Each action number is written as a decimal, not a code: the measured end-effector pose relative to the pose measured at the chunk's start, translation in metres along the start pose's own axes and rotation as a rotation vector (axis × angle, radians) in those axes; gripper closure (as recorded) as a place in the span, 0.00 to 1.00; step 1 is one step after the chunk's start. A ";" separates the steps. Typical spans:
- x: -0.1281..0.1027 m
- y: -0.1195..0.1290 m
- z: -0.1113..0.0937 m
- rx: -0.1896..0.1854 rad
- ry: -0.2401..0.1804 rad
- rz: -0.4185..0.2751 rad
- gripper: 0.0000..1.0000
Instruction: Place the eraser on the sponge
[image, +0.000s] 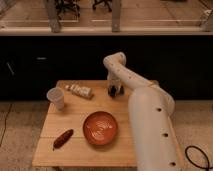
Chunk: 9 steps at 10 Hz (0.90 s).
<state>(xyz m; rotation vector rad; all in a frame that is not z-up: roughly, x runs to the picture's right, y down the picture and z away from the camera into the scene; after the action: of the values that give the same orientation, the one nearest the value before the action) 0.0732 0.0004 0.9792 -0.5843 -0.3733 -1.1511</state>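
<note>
My gripper (115, 91) hangs low over the back edge of the wooden table (75, 116), right of the lying bottle, at the end of the white arm (145, 115) that reaches in from the lower right. It shows as a dark shape close to the tabletop. The eraser and the sponge are hidden; the gripper and arm cover the spot beneath them.
A white cup (56, 97) stands at the table's left rear. A pale labelled bottle (80, 90) lies beside it. A red plate (100, 128) sits in the middle front, and a brown-red sausage-shaped thing (63, 138) lies at the front left. Dark cabinets run behind the table.
</note>
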 end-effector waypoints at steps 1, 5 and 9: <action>0.001 0.000 0.000 -0.001 -0.005 0.002 0.86; 0.001 0.002 0.002 -0.006 -0.028 -0.003 0.44; 0.001 0.002 0.002 -0.008 -0.025 -0.006 0.20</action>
<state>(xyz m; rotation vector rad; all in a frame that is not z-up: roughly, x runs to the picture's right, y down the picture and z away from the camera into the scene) 0.0754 0.0013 0.9807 -0.6056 -0.3922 -1.1523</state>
